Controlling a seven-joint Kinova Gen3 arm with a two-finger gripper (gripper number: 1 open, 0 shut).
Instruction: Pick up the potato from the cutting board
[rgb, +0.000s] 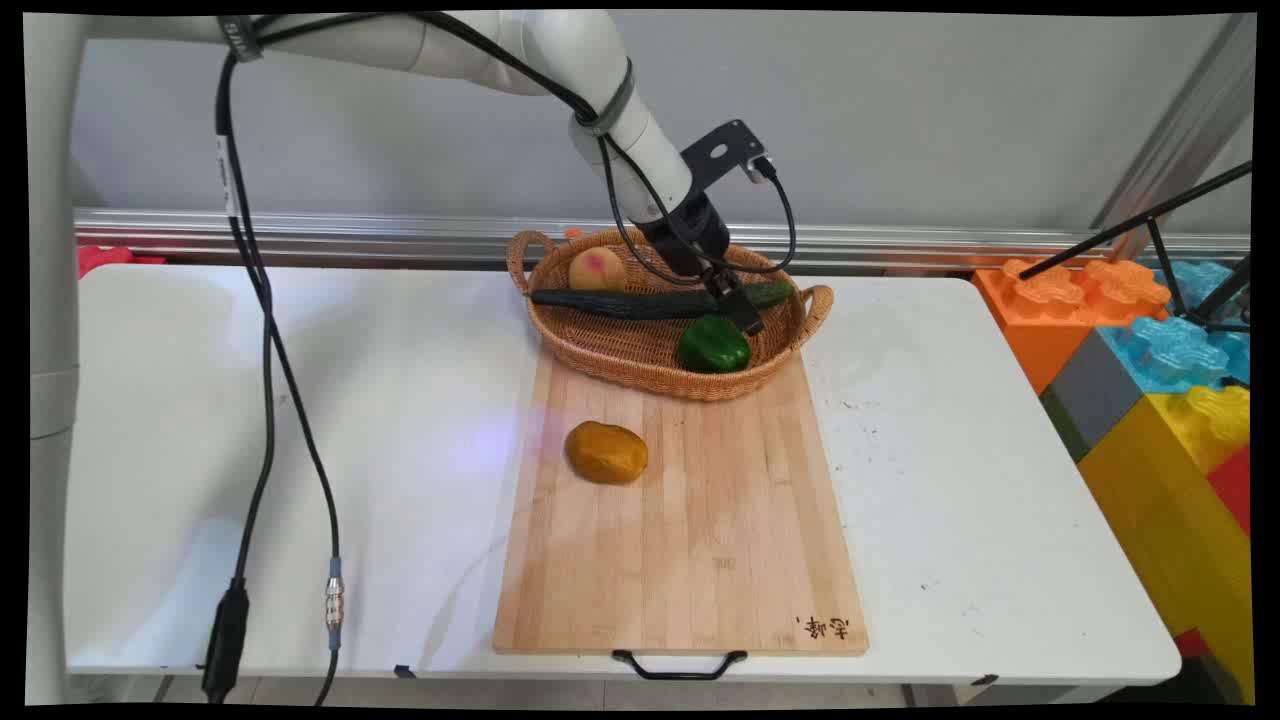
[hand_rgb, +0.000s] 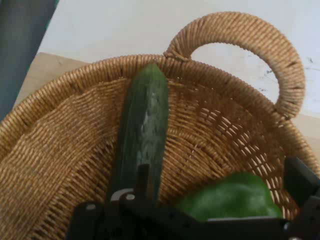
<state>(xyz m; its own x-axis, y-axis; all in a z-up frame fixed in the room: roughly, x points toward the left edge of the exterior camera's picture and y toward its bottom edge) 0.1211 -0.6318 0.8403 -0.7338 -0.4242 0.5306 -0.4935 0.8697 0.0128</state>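
Pincer (rgb: 738, 308) first: it hangs low inside the basket (rgb: 620, 360), at the basket's right end, near the right handle (rgb: 820, 300). In the hand view the pincer (hand_rgb: 221, 170) has its two black fingers (hand_rgb: 143, 175) wide apart, and nothing is squeezed between them. One finger sits right by the cucumber (hand_rgb: 145, 120). The other finger is out by the basket's wall (hand_rgb: 60, 150). The green pepper (hand_rgb: 235, 197) lies in the gap between the two fingers, and it looks like neither finger presses on it. So the pepper is the thing closest to the pincer, with the cucumber just beside it. The cucumber (rgb: 620, 303) stretches all the way across the basket, from left to right. The green pepper (rgb: 712, 345) rests at the basket's front right, below the cucumber. A peach (rgb: 597, 268) sits at the basket's back left, well away from the pincer. The basket stands on the far end of a wooden cutting board (rgb: 700, 540). A brown potato (rgb: 606, 452) lies on the board in front of the basket, apart from it. The board lies on the white table (rgb: 350, 400). Big toy blocks (rgb: 1150, 350) are stacked far to the right of the basket.
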